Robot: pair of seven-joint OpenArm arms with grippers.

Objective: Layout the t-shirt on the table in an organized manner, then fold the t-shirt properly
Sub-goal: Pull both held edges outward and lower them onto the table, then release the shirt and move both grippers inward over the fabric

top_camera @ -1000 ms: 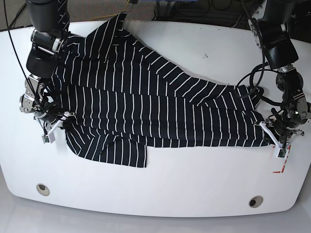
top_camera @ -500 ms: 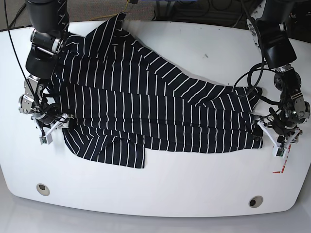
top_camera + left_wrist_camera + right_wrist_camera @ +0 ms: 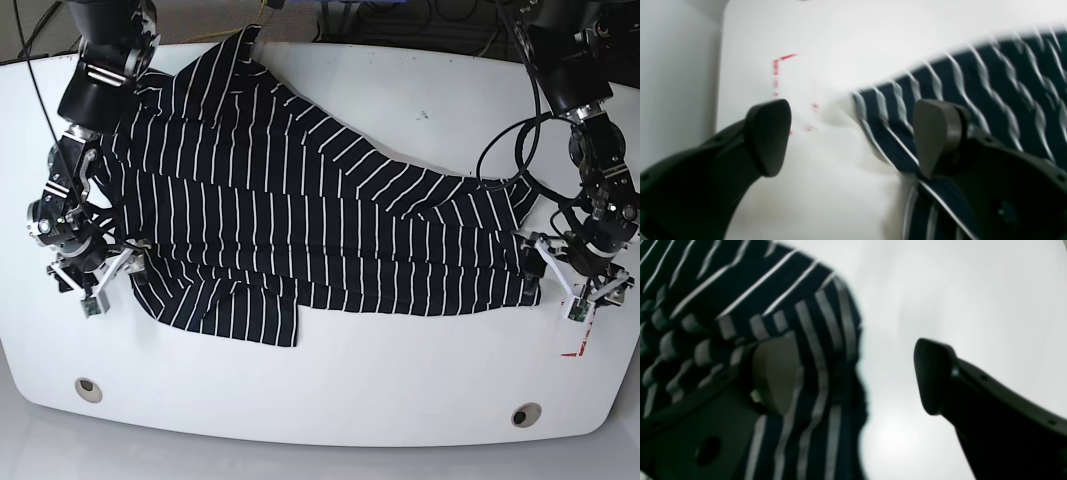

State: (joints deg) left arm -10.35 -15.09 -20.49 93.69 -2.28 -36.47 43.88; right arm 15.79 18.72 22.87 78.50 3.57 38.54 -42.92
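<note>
Base view: striped black t-shirt [image 3: 330,235] lying creased across the white table [image 3: 300,390], a gripper at each side.

The t-shirt spreads from the table's far left part to its right side, with a folded flap [image 3: 250,315] hanging toward the near edge at left and a bunched, raised part [image 3: 215,75] at the far left. At its right end, the left gripper [image 3: 853,138] stands wide with nothing held, one finger over the cloth and the other over bare table. At its left end, the right gripper [image 3: 851,376] is also spread wide and empty, one finger over the stripes, the other beyond the cloth's edge. Red marks [image 3: 776,75] show on the table near the left gripper. Two round grommets [image 3: 88,390] sit toward the table's near corners.
</note>
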